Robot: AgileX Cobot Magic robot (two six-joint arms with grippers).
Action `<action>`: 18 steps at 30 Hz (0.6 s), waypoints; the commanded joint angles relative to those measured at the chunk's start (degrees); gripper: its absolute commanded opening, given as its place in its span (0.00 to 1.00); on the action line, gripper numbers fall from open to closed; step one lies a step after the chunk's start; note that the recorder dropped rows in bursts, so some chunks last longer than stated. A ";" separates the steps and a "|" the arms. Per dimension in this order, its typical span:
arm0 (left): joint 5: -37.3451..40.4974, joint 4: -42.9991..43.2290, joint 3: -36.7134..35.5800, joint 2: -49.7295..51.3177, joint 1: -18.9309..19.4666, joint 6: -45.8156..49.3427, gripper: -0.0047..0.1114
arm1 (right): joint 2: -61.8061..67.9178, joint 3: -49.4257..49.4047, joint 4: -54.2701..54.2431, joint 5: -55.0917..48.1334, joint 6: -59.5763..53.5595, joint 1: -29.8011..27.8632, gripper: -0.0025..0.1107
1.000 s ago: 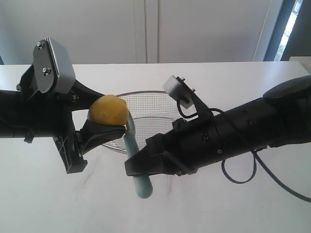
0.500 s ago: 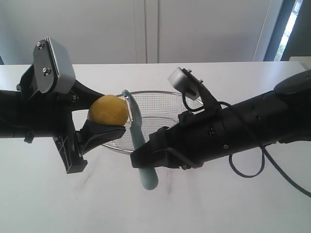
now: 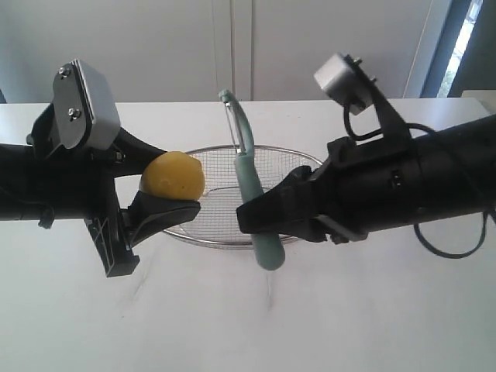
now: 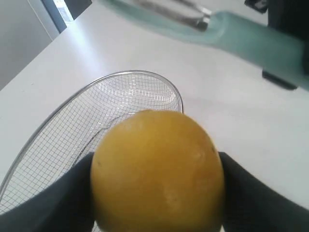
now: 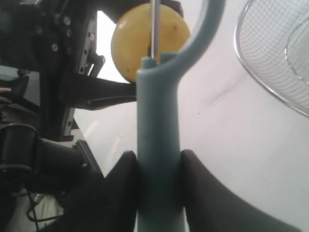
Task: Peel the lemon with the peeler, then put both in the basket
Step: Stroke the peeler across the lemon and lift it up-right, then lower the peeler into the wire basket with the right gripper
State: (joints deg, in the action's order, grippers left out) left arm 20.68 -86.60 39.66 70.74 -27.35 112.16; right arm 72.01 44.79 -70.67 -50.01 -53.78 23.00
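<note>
While the left claw (image 3: 173, 184) grips the lemon (image 3: 172, 173), the right claw (image 3: 260, 221) holds the peeler (image 3: 245, 170) head up, right of it. They appear apart.

Bright washed-out daylight, perhaps from the window (image 3: 463, 40); soft blur on near peeler (image 4: 251, 41)

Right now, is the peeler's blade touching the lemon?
No, in the exterior view the peeler stands apart from the lemon, with basket mesh visible between them.

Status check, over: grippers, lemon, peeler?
Left gripper shut on lemon, held off the table. Right gripper shut on peeler handle, blade clear of lemon. Basket behind them, nothing between peeler and lemon.
</note>
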 commanded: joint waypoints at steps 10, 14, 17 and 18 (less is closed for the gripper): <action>-2.31 6.73 0.50 -7.84 -0.25 -16.26 0.04 | -10.50 8.23 42.01 11.50 27.44 -0.34 0.02; -4.03 16.19 1.16 -11.06 -0.25 -27.37 0.04 | -9.74 10.44 53.77 12.34 35.75 -0.34 0.02; -2.27 25.66 2.63 -11.85 -0.25 -39.91 0.04 | -8.33 11.21 57.27 12.79 37.32 -0.34 0.02; -0.52 29.79 3.50 -11.90 -0.25 -44.35 0.04 | -7.77 11.71 57.58 12.79 37.32 -0.34 0.02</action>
State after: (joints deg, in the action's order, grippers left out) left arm 16.68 -65.31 41.29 59.82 -27.35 79.49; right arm 63.06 55.20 -16.26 -38.40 -18.35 23.00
